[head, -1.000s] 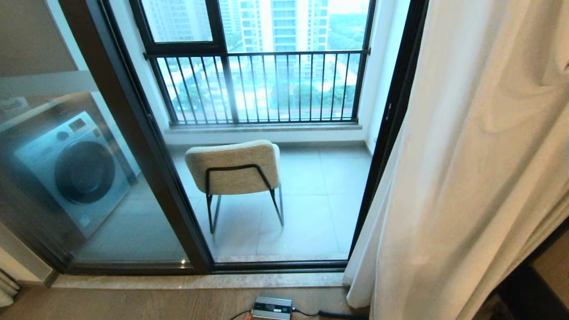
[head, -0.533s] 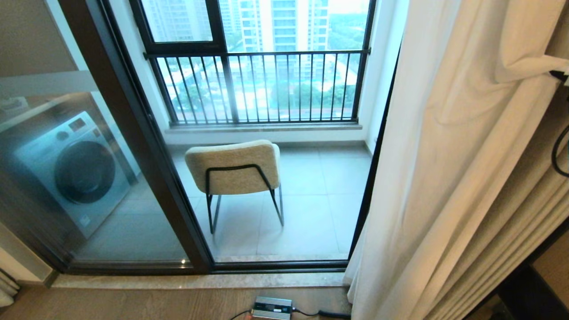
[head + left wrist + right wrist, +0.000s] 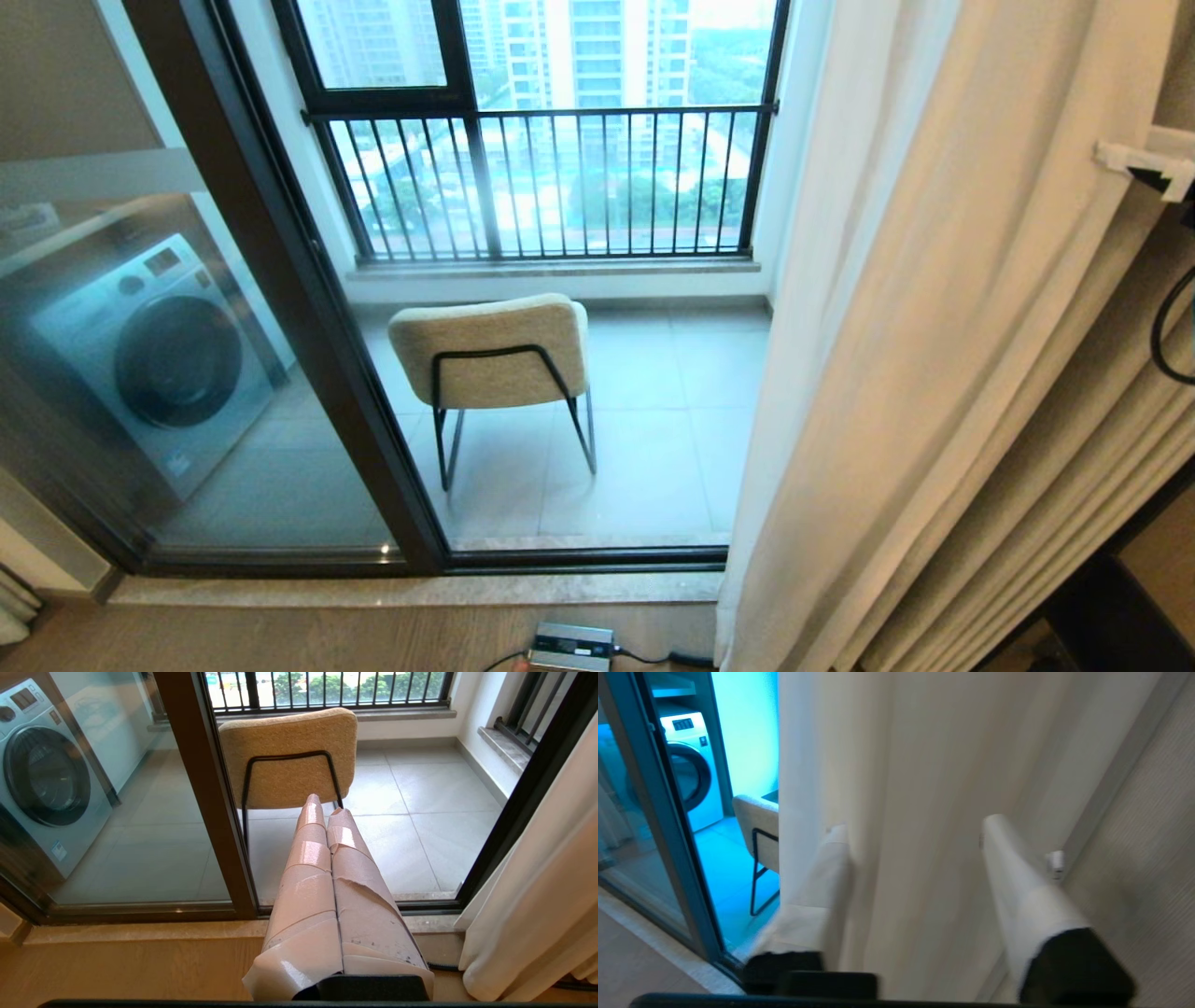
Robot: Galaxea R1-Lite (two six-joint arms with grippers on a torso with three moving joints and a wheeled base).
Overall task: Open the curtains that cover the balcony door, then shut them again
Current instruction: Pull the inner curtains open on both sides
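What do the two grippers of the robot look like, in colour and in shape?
The left gripper has two long tapering fingers wrapped in glossy pinkish-beige tape, torn in places, on a black base. The right gripper has two long fingers in smooth white covering, each ending in a black mount. A black cable loops beside the right arm.

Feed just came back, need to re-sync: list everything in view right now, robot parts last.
curtains: one set, cream, bunched right of the opening
balcony door: one, dark frame, clear glass, ahead
chair: one, beige, black legs, on the balcony
washing machine: one, silver-grey, behind the left glass
railing: one, black, outer window
small box: one, grey, floor by the sill
left gripper: shut, aimed toward the chair
right gripper: open, at the curtains
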